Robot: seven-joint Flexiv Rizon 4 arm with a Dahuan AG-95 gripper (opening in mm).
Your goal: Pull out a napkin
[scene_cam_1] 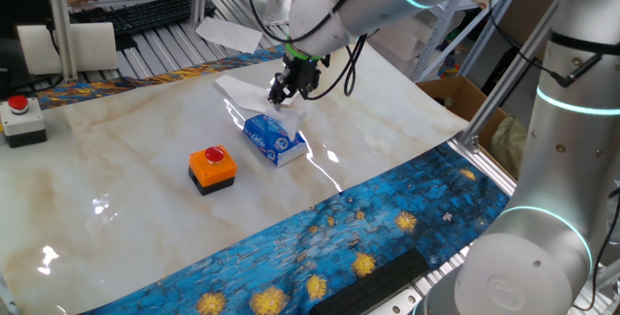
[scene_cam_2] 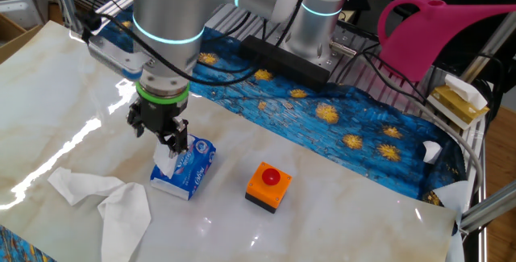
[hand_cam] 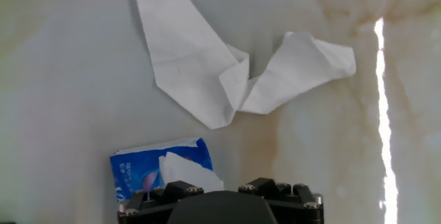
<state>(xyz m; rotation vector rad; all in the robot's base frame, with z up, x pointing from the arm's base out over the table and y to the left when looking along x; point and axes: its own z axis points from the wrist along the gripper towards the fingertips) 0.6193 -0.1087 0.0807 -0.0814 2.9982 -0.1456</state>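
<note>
The gripper (scene_cam_2: 171,137) hangs right over the small blue carton (scene_cam_2: 186,169), fingers pointing down at its top end. Directly beneath the jaws, a white napkin (scene_cam_2: 165,165) pokes up out of the carton's opening, and the fingertips are spread wide around its tip; they do not pinch it. In the hand view the napkin's tuft (hand_cam: 189,171) sits just ahead of the jaws, rising from the carton (hand_cam: 141,172). Beyond the jaws, farther across the marble table (hand_cam: 62,79), two loose crumpled tissues (hand_cam: 227,65) lie touching one another. Off to the side of the jaws, near the carton but apart from it, sits an orange box with a red button (scene_cam_2: 268,186).
</note>
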